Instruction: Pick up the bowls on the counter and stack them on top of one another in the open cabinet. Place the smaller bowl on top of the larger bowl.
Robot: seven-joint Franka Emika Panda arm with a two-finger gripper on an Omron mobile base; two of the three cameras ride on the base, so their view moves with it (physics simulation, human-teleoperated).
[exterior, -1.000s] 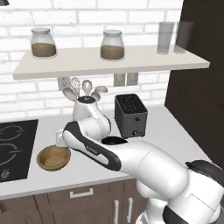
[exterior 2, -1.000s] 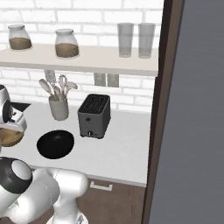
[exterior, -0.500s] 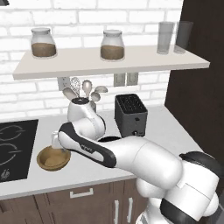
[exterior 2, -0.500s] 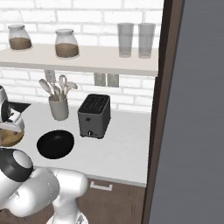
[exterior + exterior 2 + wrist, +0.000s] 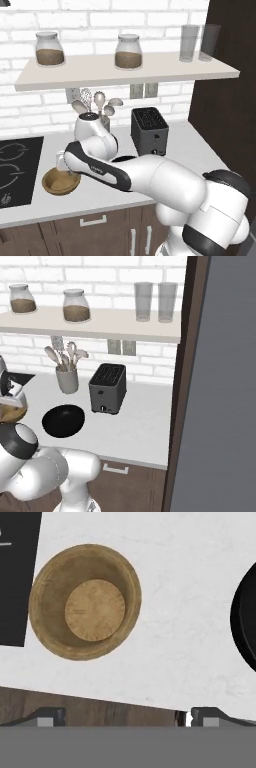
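Gripper (image 5: pixel 120 714) spread wide above the counter (image 5: pixel 180 637); it should be shifted over the smaller bowl (image 5: pixel 85 602) rim beside the cooktop (image 5: pixel 17 577) before descent.

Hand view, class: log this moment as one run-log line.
gripper: open, above counter | wooden bowl: ungrasped | black bowl: on counter

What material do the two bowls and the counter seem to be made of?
The smaller bowl looks like tan wood with a matte finish: a faint grain shows on its lighter inner base. The larger bowl is glossy black, perhaps glazed ceramic or plastic. The counter looks like smooth off-white stone, faintly mottled.
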